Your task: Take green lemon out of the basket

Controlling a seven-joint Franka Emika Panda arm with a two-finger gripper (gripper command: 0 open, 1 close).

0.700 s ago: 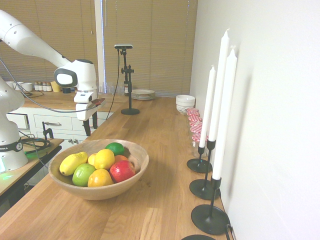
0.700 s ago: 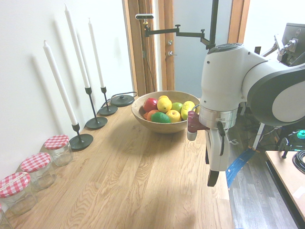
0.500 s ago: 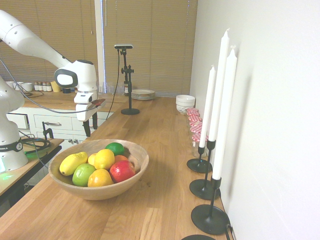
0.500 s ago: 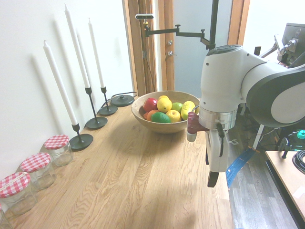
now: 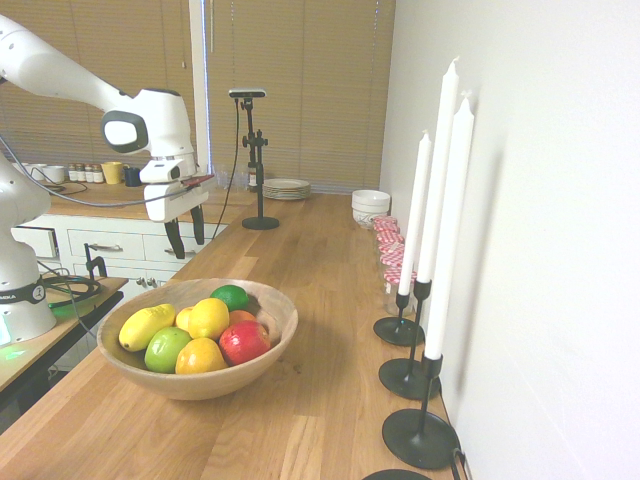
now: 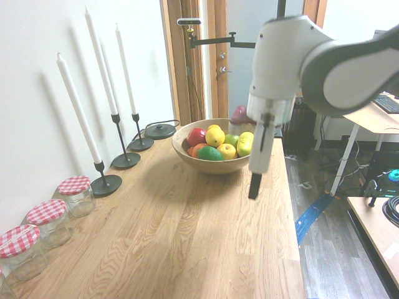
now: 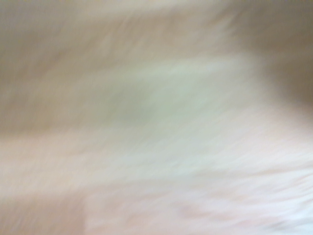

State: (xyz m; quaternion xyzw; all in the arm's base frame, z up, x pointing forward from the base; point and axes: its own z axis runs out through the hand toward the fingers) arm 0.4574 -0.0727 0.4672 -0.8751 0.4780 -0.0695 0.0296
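Note:
The basket (image 5: pixel 275 335) is a wide wooden bowl on the counter, full of fruit. The green lemon (image 5: pixel 231 296) lies at its far side in the first exterior view, and at the near front (image 6: pixel 210 154) in the second. My gripper (image 5: pixel 186 238) hangs in the air beyond the basket, over the counter's edge, apart from the fruit. Its two dark fingers (image 5: pixel 175 246) point down, open, with nothing between them. In the second exterior view the gripper (image 6: pixel 254 186) shows side-on, just right of the basket (image 6: pixel 218 167). The wrist view is a pale blur.
Yellow lemons (image 5: pixel 209 318), a pale green apple (image 5: pixel 166 349), a red apple (image 5: pixel 243 342) and an orange (image 5: pixel 200 357) share the basket. Three tall white candles (image 5: pixel 440 180) in black holders line the wall. Red-lidded jars (image 6: pixel 75 194), white bowls (image 5: pixel 371 205) and plates (image 5: pixel 286 187) stand further along.
The arm has risen and swung in over the counter, closer to the basket. The fingers stay open. The fruit has not moved.

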